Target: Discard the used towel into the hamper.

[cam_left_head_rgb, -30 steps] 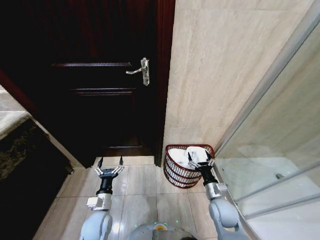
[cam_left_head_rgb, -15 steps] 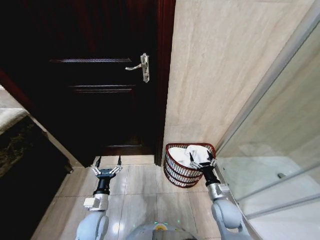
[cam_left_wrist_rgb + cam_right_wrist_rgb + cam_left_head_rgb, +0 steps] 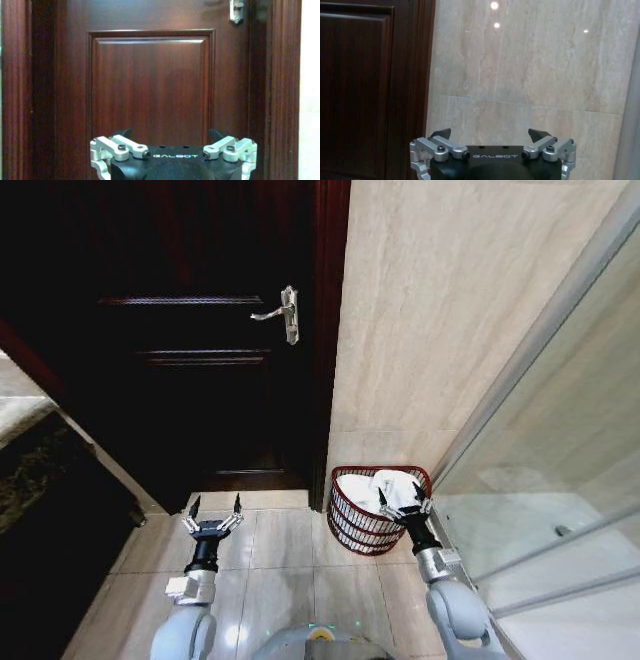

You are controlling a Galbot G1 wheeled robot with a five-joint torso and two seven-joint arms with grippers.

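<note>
The hamper (image 3: 377, 510) stood on the tiled floor (image 3: 285, 565) in the lower centre-right of the head view, against the beige wall (image 3: 440, 320) beside the dark door (image 3: 190, 340). A white towel (image 3: 380, 490) lay inside it. The right claw (image 3: 403, 498) was positioned over the hamper's right rim, fingers spread wide, holding nothing, with the towel directly beneath and behind it. The left claw (image 3: 213, 508) was at lower left, also wide open and empty, well apart from the hamper, facing the door.

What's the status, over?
Left gripper open, idle over floor by door. Right gripper open, empty, over hamper. Towel in hamper. Nothing in the way.
</note>
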